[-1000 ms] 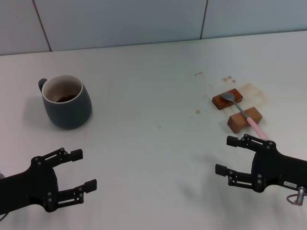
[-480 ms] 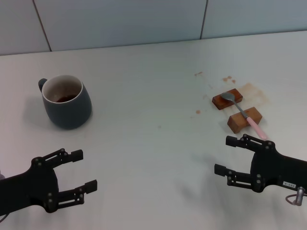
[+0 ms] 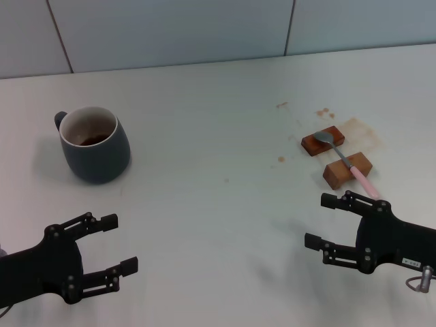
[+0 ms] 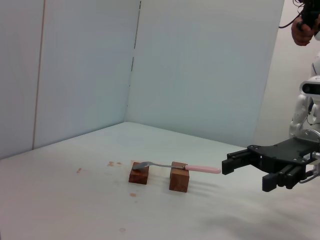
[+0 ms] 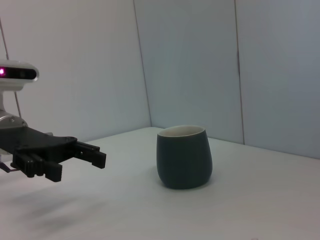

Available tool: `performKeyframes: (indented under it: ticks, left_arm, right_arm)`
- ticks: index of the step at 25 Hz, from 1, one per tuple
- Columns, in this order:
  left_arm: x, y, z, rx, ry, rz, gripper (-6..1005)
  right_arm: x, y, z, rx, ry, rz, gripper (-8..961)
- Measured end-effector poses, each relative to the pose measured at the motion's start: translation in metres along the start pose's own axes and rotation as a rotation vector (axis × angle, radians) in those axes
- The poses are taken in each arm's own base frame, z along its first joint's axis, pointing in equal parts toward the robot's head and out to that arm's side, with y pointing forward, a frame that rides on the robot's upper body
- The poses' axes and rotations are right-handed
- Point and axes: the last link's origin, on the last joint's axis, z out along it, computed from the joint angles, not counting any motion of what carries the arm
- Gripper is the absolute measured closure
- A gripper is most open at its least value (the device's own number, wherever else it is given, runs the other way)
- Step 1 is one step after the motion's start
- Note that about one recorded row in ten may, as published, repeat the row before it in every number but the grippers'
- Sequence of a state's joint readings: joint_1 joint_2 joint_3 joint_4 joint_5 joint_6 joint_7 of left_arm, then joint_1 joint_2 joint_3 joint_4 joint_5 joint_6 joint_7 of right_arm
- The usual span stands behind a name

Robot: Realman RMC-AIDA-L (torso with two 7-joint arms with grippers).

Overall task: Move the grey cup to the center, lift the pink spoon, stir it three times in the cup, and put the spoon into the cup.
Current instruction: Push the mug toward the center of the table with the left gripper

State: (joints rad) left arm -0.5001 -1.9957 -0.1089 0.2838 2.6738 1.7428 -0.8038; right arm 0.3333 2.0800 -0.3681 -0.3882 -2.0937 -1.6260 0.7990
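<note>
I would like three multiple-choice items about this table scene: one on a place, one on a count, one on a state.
1. Where does the pink spoon lie?
A. inside the grey cup
B. across the two wooden blocks
C. flat on the bare table

2. How many wooden blocks are on the table?
A. two
B. three
C. four

3. In what state is the right gripper?
A. shut on the spoon
B. shut on the cup
C. open and holding nothing

Answers:
1 B, its metal bowl rests on the far block and its neck on the near block.
2 A, only these two show.
3 C, its fingers are spread, just short of the pink handle; the left gripper is also open, near the front edge, and the grey cup stands untouched on the left.
</note>
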Motion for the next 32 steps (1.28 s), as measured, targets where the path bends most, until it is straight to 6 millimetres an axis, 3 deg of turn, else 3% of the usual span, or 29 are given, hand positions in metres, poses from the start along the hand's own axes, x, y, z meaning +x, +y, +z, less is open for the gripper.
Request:
performKeyframes:
  ticks: [11,25,32]
  left_arm:
    - [0.001,-0.002,0.001,-0.005,-0.011,0.009,260]
    - [0.001,-0.005,0.003,0.018,-0.008,0.007,899]
    - [0.018,-0.013,0.002,0.144,0.169,0.028,964]
  right_arm:
    - [-0.001,0.0,0.001,-0.003,-0.003,0.001,143]
    - [-0.002,-0.002,0.002,-0.001,-0.004,-0.001,143]
    - [-0.004,-0.003,0.002,0.009,-0.014,-0.003,143]
